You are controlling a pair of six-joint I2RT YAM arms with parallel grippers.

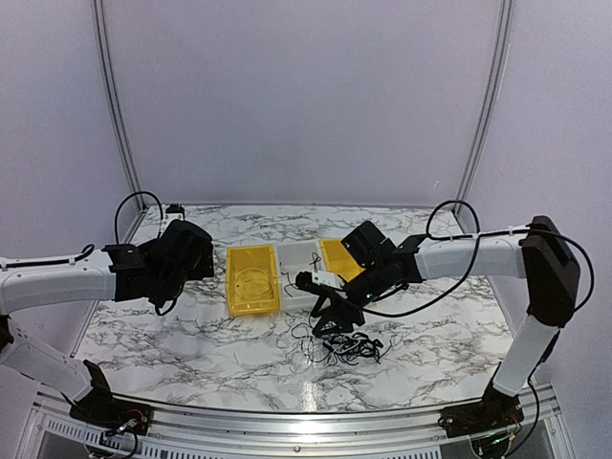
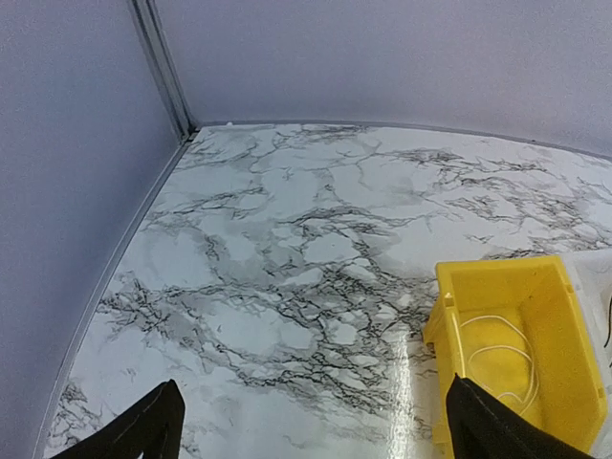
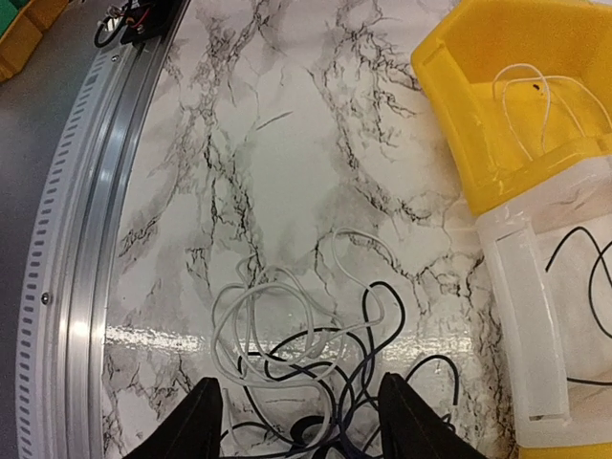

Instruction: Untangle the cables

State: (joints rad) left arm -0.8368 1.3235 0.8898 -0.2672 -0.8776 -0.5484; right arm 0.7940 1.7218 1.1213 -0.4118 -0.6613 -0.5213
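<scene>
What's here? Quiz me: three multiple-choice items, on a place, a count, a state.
1. The tangle of cables lies: A in a yellow bin; B on the table below the right gripper; C by the left arm's base.
2. Yellow bins: A one; B four; C two.
3. Left gripper: A open, empty; B shut on a cable; C shut on a bin.
B: it lies on marble under that gripper. C: one each side of the clear bin. A: fingers wide apart, nothing between.

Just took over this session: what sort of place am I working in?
Probably a lab robot cell: marble-patterned table, plain pale enclosure walls, a yellow bin near the tangled cables.
</scene>
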